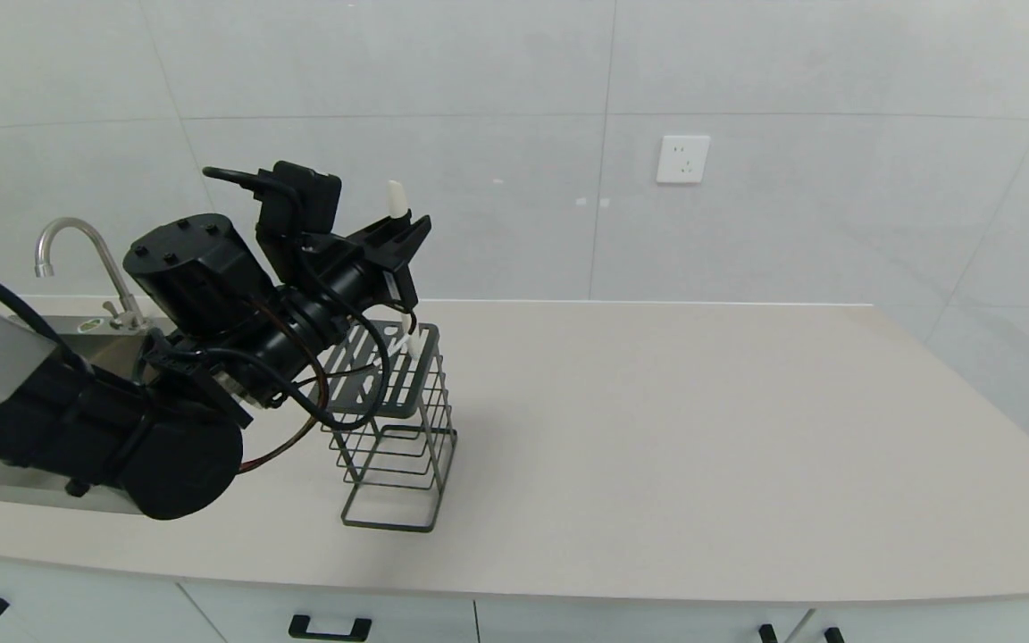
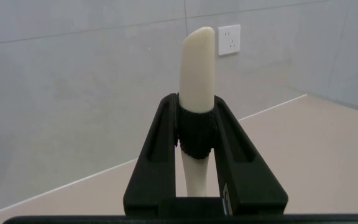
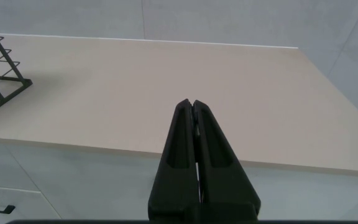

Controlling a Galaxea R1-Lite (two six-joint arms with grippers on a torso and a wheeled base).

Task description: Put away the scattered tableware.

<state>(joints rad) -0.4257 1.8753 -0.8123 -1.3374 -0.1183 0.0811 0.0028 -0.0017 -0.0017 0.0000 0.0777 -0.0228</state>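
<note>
The left gripper's (image 2: 196,127) fingers clamp the white utensil handle (image 2: 197,62) upright, its lower end reaching the slotted top of the wire cutlery rack (image 1: 400,446) beside the sink (image 1: 90,329). The right gripper (image 3: 192,109) hangs pressed shut and empty above the countertop's (image 1: 702,429) front edge.

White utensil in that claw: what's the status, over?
Left gripper shut on white utensil, upright, lower end at wire rack top. Right gripper shut, empty. Nothing blocking the rack.
</note>
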